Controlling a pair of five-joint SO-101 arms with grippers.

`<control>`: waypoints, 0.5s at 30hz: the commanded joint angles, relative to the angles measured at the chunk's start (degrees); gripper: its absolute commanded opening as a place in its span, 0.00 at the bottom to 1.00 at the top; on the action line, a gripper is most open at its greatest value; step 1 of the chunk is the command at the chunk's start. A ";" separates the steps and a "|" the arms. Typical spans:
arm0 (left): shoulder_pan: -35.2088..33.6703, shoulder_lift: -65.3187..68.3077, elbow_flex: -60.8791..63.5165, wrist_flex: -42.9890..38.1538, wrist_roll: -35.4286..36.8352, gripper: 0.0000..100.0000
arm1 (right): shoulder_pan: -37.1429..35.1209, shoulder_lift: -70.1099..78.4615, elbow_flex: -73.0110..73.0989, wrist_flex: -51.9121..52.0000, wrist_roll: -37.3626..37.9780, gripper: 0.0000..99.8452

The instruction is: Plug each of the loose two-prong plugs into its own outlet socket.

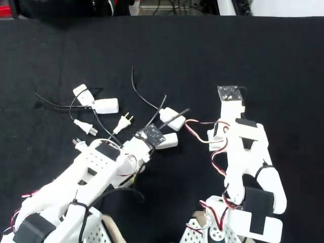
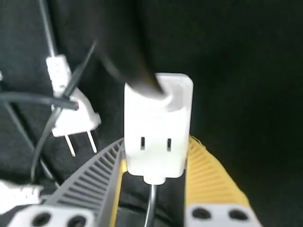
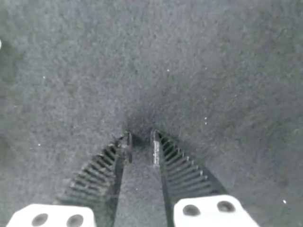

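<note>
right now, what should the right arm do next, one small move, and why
Probably swing the right gripper over to the nearest loose plug. The left gripper seems clamped on an outlet socket whose two slots are empty, while the right gripper rests nearly shut on bare black table, holding nothing.

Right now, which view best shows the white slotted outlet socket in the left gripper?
Left wrist view: the white slotted outlet socket is close, slots visible, in the left gripper. High view shows it small; right wrist view faces black cloth.

Glossy plastic socket (image 2: 158, 118), matt cloth (image 3: 189, 71)
</note>
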 commanded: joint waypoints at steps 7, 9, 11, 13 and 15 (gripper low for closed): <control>-12.88 -12.48 -6.20 10.37 0.00 0.03 | -0.35 0.13 -0.22 -1.05 -0.44 0.08; -17.45 -18.20 -8.13 14.33 -0.09 0.03 | -0.35 0.13 -0.22 -1.05 -0.44 0.08; -21.76 -24.00 -9.89 17.67 -1.58 0.03 | -0.35 0.13 -0.22 -1.05 -0.44 0.08; -26.24 -28.66 -10.77 19.43 -2.20 0.03 | -0.35 0.13 -0.22 -1.05 -0.44 0.08; -31.43 -30.77 -10.68 19.34 -2.46 0.03 | -0.35 0.13 -0.22 -1.05 -0.44 0.08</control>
